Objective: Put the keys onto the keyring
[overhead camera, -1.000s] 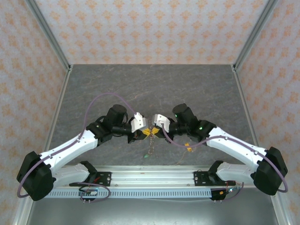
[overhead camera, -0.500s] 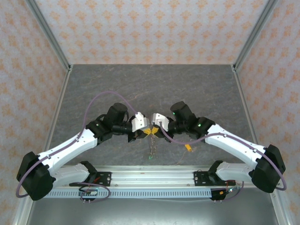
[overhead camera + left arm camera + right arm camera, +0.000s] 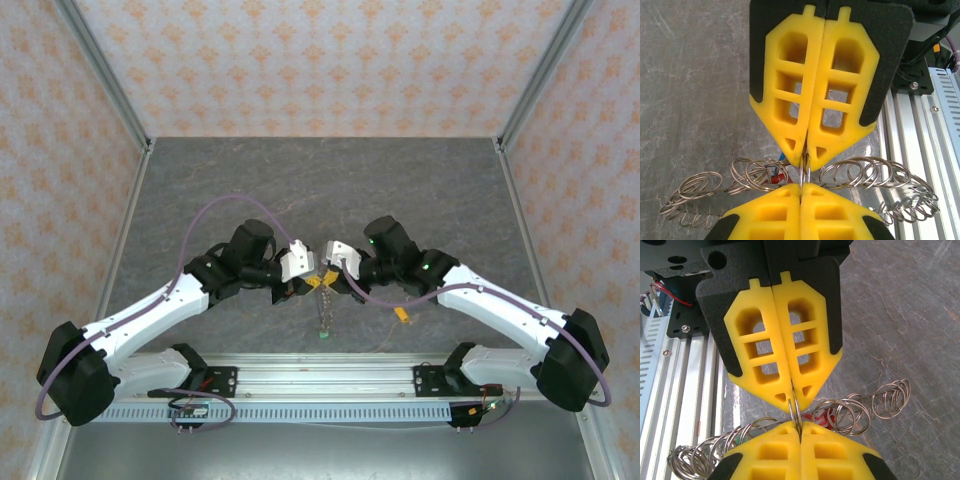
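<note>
The keyring (image 3: 322,310) is a chain of thin metal rings, and it trails from the two grippers toward the near edge. A green key (image 3: 324,336) sits at its low end. My left gripper (image 3: 311,281) and right gripper (image 3: 326,279) meet tip to tip, each shut on the same ring. In the left wrist view my left gripper (image 3: 801,187) pinches the ring (image 3: 806,172), with the keyring's coils (image 3: 860,172) spread to both sides and blue (image 3: 782,156) and red (image 3: 774,178) key heads behind. In the right wrist view my right gripper (image 3: 800,425) clamps that ring (image 3: 795,409) beside a red key (image 3: 829,415).
A small yellow-orange piece (image 3: 403,318) lies on the grey table (image 3: 320,190) by the right forearm. The aluminium rail (image 3: 330,380) runs along the near edge. Patterned walls enclose the table on three sides.
The left gripper has closed the last bit onto the ring. Both grippers have stayed in place, and the chain's green end is still close to the rail.
</note>
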Motion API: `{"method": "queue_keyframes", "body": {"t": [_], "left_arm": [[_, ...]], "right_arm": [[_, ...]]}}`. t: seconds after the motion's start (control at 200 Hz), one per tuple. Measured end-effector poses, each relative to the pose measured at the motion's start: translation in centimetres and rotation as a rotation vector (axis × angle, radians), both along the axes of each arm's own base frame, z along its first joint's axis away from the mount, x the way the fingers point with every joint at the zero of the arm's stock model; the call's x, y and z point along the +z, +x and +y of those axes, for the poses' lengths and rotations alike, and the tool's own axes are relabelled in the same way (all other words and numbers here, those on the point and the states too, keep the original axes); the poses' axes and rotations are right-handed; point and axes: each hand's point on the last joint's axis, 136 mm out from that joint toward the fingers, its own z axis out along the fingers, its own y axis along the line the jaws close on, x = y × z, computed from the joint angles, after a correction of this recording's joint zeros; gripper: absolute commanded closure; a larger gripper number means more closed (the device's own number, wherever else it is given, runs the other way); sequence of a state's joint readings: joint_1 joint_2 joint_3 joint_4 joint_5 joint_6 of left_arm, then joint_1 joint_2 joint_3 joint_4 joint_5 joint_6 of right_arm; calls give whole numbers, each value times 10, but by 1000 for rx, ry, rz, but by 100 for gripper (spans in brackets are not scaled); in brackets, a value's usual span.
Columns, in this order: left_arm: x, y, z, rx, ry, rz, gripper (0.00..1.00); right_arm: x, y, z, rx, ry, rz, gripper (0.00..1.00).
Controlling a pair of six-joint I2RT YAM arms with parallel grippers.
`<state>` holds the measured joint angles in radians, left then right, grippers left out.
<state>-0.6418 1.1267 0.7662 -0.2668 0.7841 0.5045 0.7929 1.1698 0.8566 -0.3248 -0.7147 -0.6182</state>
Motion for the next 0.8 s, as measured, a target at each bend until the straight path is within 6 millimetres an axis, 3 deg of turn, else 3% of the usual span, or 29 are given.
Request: {"method": "queue_keyframes", "body": {"t": [0.205,0.48,0.801], "left_arm": [[0,1,-1,18,-17,9,100],[5,1,-3,31,-82,-1,100],[11,3,-7,34,-117,-6,100]], "right_arm": [[-2,1,0,-17,20,3,89],[-5,3,-1,-23,123,64,87],[4,5,-4,-32,191,86,100]]}}
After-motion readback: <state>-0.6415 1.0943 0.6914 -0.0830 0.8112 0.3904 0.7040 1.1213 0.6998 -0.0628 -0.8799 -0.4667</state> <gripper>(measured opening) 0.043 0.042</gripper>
